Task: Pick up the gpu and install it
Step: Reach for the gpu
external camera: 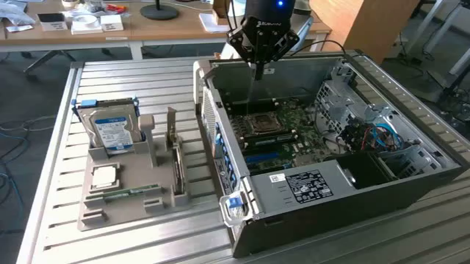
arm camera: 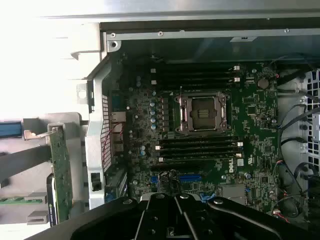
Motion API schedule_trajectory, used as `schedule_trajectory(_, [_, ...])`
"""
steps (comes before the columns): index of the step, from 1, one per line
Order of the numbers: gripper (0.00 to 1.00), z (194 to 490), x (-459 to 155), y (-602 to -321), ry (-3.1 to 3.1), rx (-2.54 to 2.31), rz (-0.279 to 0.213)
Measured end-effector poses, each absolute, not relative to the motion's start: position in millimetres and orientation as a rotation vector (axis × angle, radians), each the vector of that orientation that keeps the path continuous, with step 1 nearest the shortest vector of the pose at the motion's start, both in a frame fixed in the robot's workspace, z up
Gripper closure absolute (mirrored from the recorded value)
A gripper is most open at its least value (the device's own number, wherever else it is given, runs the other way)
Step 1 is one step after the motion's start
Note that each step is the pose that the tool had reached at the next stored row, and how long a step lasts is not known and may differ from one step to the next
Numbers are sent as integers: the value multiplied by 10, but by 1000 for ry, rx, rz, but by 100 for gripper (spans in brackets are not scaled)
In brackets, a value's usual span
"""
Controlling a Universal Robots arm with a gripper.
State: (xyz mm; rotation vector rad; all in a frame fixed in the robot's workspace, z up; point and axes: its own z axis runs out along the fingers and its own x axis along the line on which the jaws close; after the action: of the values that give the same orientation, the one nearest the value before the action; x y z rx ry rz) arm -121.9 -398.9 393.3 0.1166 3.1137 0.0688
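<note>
- The black two-fingered claw point(external camera: 258, 70) hangs over the far end of the open dark-grey computer case point(external camera: 382, 192). Its fingers are pressed together and hold nothing.
- The gpu point(external camera: 177, 170), a thin dark card with a pale metal bracket, stands on edge in a slot of the grey plastic holder point(external camera: 125, 212) on the slatted metal bench point(external camera: 125, 77). It is upright, probably so its top edge can be gripped.
- The case lies on its side, exposing the green motherboard point(external camera: 283, 129) from above.
</note>
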Motion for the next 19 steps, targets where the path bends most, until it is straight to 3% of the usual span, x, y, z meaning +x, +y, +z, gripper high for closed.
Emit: schedule_trajectory(19, [89, 3933, -1254, -3989, 3114, 117, 77])
